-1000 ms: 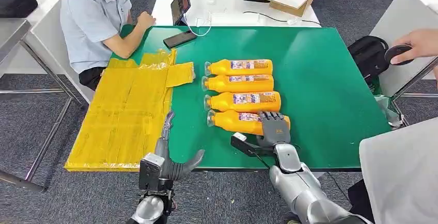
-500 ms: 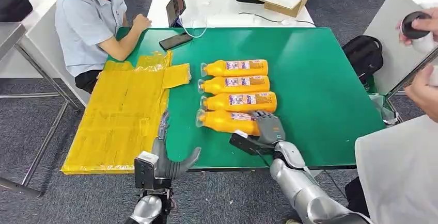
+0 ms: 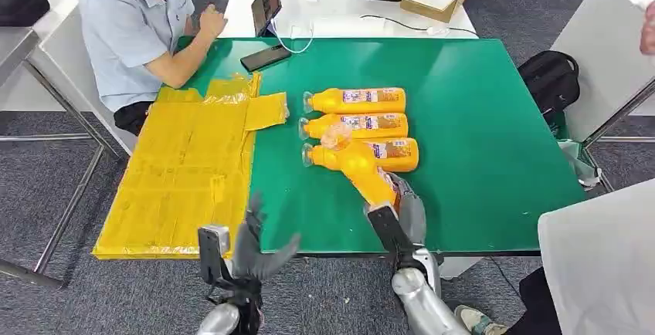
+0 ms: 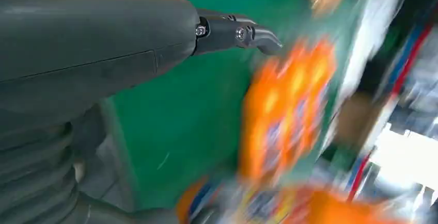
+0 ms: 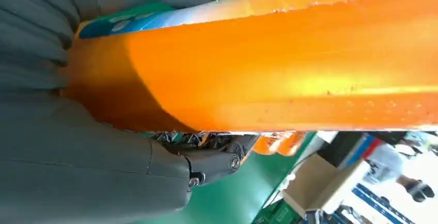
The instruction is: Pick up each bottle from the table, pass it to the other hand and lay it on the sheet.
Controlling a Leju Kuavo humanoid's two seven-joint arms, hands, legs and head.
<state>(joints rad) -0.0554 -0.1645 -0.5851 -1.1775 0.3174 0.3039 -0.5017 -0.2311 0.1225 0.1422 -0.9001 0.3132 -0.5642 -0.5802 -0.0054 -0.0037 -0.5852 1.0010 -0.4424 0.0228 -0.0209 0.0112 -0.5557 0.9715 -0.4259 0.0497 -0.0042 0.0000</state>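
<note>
Nearest bottle point(image 3: 361, 167) now lifted, gripped by right robot hand point(image 3: 400, 210), left robot hand point(image 3: 259, 244) spread at table edge point(image 3: 324, 252)

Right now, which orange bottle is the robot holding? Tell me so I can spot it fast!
Find the green table and the row of orange bottles lying flat in its middle. At the near end of that row, the held bottle is gripped by the robot's right hand. It alone is lifted and slanted, cap pointing away over the others.
</note>
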